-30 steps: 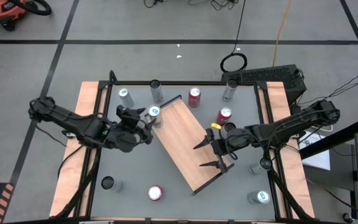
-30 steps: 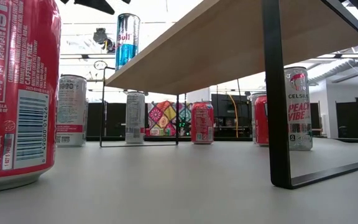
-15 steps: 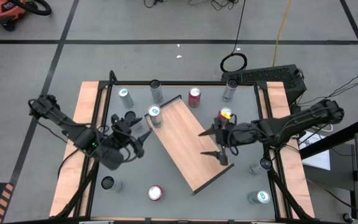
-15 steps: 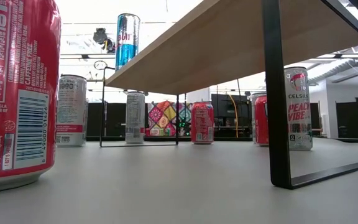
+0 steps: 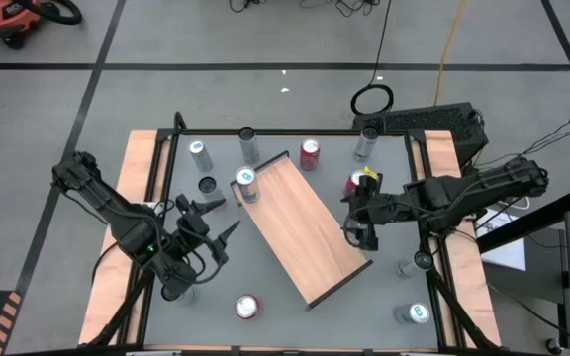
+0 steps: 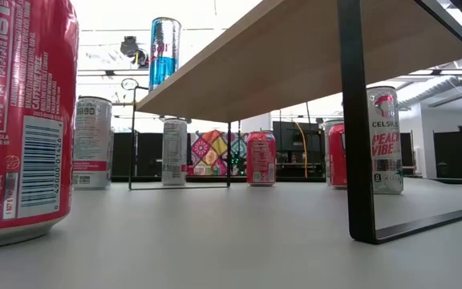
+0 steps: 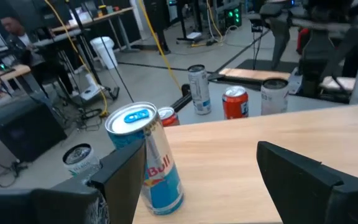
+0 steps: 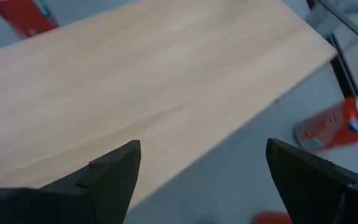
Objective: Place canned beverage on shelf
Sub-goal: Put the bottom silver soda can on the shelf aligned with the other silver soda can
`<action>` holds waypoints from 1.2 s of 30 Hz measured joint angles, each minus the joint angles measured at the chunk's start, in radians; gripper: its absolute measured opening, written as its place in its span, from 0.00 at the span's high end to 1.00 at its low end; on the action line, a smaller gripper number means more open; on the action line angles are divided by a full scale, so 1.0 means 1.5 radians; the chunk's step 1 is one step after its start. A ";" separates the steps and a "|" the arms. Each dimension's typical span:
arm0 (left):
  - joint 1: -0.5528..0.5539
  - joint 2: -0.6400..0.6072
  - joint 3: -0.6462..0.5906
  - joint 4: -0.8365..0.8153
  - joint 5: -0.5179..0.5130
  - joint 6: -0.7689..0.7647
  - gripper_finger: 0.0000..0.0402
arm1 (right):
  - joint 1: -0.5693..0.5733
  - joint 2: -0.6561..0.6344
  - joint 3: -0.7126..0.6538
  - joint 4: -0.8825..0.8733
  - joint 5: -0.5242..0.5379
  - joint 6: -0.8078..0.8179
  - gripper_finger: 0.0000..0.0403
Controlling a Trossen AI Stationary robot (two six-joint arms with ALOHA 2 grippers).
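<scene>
One blue Red Bull can (image 5: 244,179) is set upright at the far left corner of the shelf (image 5: 305,232), released. The left gripper (image 5: 206,237) has been drawn back off the board toward the table's left side, its fingers spread and empty. The right gripper (image 5: 359,229), likewise spread and empty, has been pulled back to the shelf's right edge, beside a red can (image 5: 355,184). One placement is judged complete; other cans remain on the table.

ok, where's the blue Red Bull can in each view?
High: blue Red Bull can on the shelf's far-left corner.
Low: on the shelf top, upper left.
Left wrist: lower left, on the board.
Right wrist: not in it.
Shared landmark: the shelf.
</scene>
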 joint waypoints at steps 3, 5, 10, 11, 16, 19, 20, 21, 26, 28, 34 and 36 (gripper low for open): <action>0.001 0.001 0.000 -0.010 -0.005 0.012 0.25 | -0.018 -0.001 0.007 -0.021 0.002 0.012 0.21; 0.004 0.000 0.000 -0.010 -0.012 0.019 0.25 | -0.030 -0.003 0.007 -0.033 -0.003 0.009 0.21; 0.006 0.000 0.000 -0.013 -0.015 0.056 0.25 | -0.057 -0.009 0.007 -0.069 -0.009 -0.006 0.21; 0.006 0.000 0.000 -0.013 -0.014 0.062 0.25 | -0.063 -0.011 0.007 -0.075 -0.015 -0.002 0.21; 0.006 0.000 0.000 -0.009 -0.016 0.060 0.25 | -0.069 -0.026 0.007 -0.105 -0.023 0.033 0.21; 0.006 0.000 0.000 -0.008 -0.022 0.015 0.25 | -0.068 -0.034 0.007 -0.108 -0.024 0.047 0.21; 0.006 0.000 0.000 -0.008 -0.022 -0.002 0.25 | -0.068 -0.035 0.007 -0.108 -0.024 0.051 0.21; 0.005 0.000 0.000 -0.008 -0.022 -0.015 0.25 | -0.068 -0.036 0.007 -0.108 -0.023 0.052 0.21; 0.001 0.015 0.000 -0.007 -0.014 -0.043 0.25 | -0.068 -0.036 0.007 -0.103 -0.021 0.040 0.21; 0.000 0.019 0.000 -0.004 -0.014 -0.045 0.25 | -0.068 -0.036 0.007 -0.089 -0.020 0.035 0.21; 0.001 0.038 0.000 -0.005 -0.014 -0.076 0.25 | -0.062 -0.037 0.007 -0.089 -0.060 0.074 0.21; 0.000 0.045 0.000 -0.005 -0.013 -0.078 0.25 | -0.050 -0.038 0.007 -0.114 -0.104 0.102 0.21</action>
